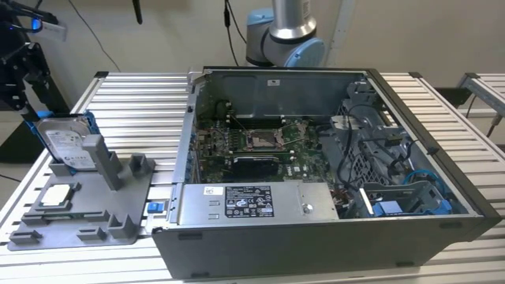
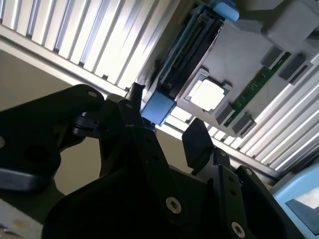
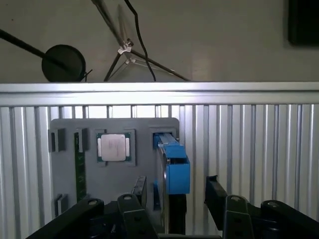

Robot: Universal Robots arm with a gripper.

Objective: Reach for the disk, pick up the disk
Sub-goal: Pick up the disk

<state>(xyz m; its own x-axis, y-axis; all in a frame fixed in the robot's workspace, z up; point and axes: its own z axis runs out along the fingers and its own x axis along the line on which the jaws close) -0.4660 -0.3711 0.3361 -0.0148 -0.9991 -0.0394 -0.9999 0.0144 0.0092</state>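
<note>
Disk place: The disk (image 1: pixel 60 134) was seen standing on edge in a slot of the grey holder (image 1: pixel 118 204), at the exterior view's left, near the open case (image 1: pixel 316 251).
Pincer state: The gripper (image 3: pixel 175 195) was released. Its fingers (image 3: pixel 215 191) were placed on both sides of the disk's blue frame, with a gap visible on each side, and nothing was grasped.
Risk of tilt: If the jaws were closed off-centre, the disk could be pushed sideways and jammed in its slot.
Risk of slip: If only the plastic frame were caught, it might bend and the disk could be dropped.
Risk to neighbour: The chip (image 3: pixel 113 148) lay just beside the slot and could be struck by a finger.
Writing: Print was seen on the disk's white label (image 1: pixel 71 151) and on a sticker (image 1: pixel 246 202) in the case. None of it could be read.
</note>
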